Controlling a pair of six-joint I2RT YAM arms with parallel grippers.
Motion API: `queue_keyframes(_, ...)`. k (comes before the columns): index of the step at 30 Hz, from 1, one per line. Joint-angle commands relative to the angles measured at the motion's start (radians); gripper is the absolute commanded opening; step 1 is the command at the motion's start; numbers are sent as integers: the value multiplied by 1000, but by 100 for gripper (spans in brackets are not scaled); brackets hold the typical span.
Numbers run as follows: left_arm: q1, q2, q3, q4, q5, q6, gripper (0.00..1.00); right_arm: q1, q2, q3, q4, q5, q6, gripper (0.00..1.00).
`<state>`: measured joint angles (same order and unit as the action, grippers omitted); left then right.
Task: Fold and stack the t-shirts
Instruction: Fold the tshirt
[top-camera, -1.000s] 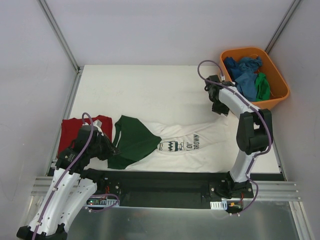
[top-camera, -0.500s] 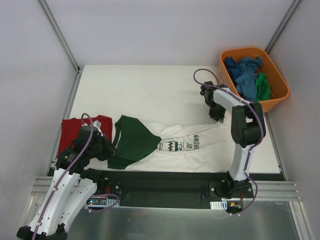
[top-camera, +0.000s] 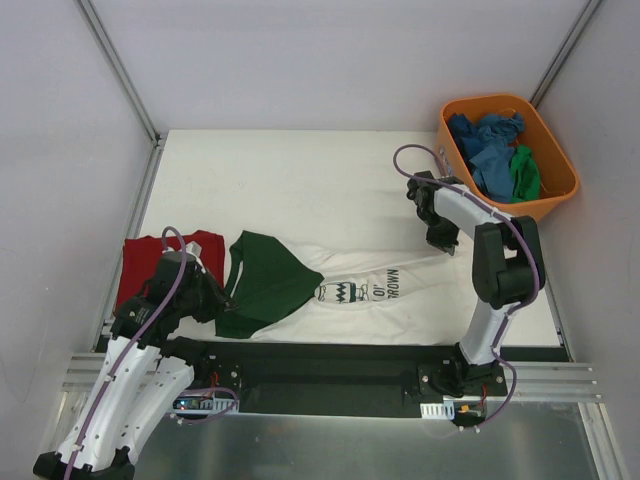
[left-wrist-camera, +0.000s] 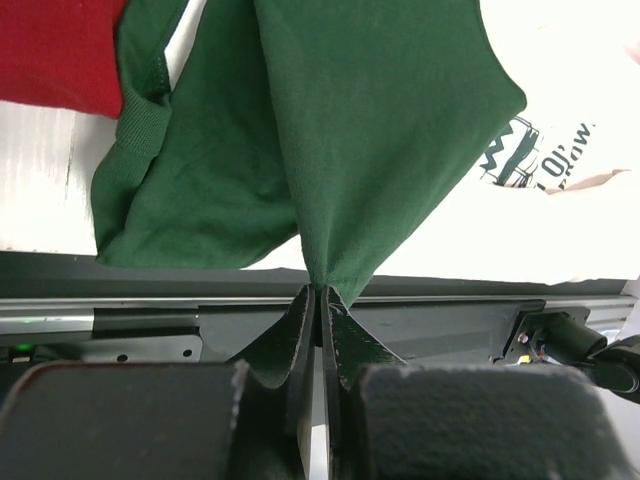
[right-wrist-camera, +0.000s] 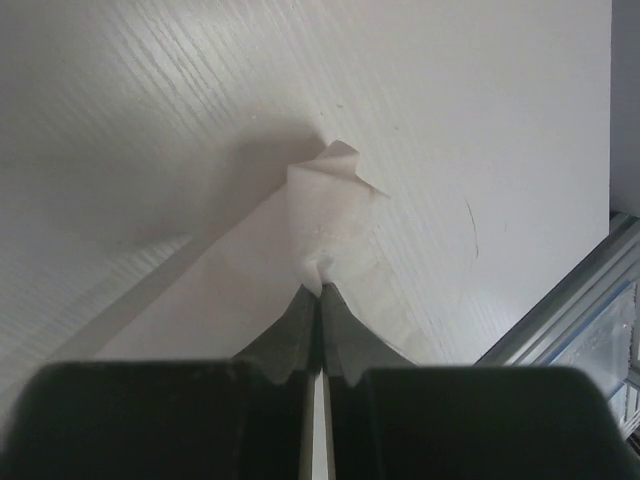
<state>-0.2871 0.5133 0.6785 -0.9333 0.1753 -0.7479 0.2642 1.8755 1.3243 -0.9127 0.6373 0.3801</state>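
The white t-shirt (top-camera: 400, 300) with dark green cloth (top-camera: 265, 280) and black print lies stretched across the near side of the table. My left gripper (top-camera: 222, 298) is shut on the green cloth (left-wrist-camera: 380, 130) at its near point (left-wrist-camera: 321, 290). My right gripper (top-camera: 441, 240) is shut on a pinched corner of the white cloth (right-wrist-camera: 325, 215), held just above the table. A dark red t-shirt (top-camera: 150, 262) lies folded at the left, beside my left arm; it shows in the left wrist view (left-wrist-camera: 55, 50).
An orange tub (top-camera: 556, 150) at the back right holds blue (top-camera: 488, 150) and green (top-camera: 524, 172) shirts. The black rail (left-wrist-camera: 300, 325) runs along the table's near edge. The table's right edge and metal frame (right-wrist-camera: 590, 290) lie close to my right gripper.
My right gripper has moved back toward the near side and closed on the white cloth corner. The left arm has not moved.
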Motion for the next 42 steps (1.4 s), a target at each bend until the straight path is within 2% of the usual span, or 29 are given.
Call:
queue_keyframes(1,0,-2,68,-56,-10,-5,0,-2,-124,-48,-29,2,3,3)
queue_keyframes(5,0,-13,92,-107,-20,-7,0,7,-190,-111,-38,10,17,4)
queue_keyframes(10,0,-21,49,-110,-5,-27,0,32,-245,-198,-37,4,63,4)
queue_keyframes(14,0,-30,26,-111,13,-41,0,44,-236,-253,-32,4,80,16)
queue_keyframes(18,0,-44,6,-122,26,-54,0,56,-207,-260,-54,9,100,22)
queue_keyframes(19,0,-47,0,-125,23,-56,0,59,-210,-261,-64,9,105,26)
queue_keyframes(20,0,-50,-3,-127,24,-62,0,63,-223,-258,-72,7,108,35)
queue_keyframes(22,0,-52,-7,-127,24,-67,0,72,-246,-252,-97,1,108,45)
queue_keyframes(23,0,-52,-4,-125,23,-67,0,78,-277,-249,-107,-4,105,57)
queue_keyframes(26,2,-47,6,-125,16,-67,0,89,-367,-267,-123,-31,74,71)
queue_keyframes(29,0,-27,21,-98,10,-67,0,93,-488,-290,-40,-160,-6,75)
queue_keyframes(30,0,-19,23,-82,18,-65,0,95,-521,-300,4,-309,-76,76)
queue_keyframes(32,0,13,33,-52,53,-74,0,96,-611,-359,186,-501,-147,77)
queue_keyframes(33,0,20,30,2,65,-77,0,98,-640,-397,262,-704,-165,77)
queue_keyframes(34,0,25,12,43,72,-80,0,101,-666,-433,420,-787,-168,77)
queue_keyframes(36,0,47,-10,179,92,-97,0,130,-711,-519,553,-955,-146,77)
queue_keyframes(38,0,103,-20,255,76,-108,0,177,-708,-522,632,-988,-159,77)
queue_keyframes(42,0,250,7,384,-55,-111,0,422,-665,-443,641,-895,-239,77)
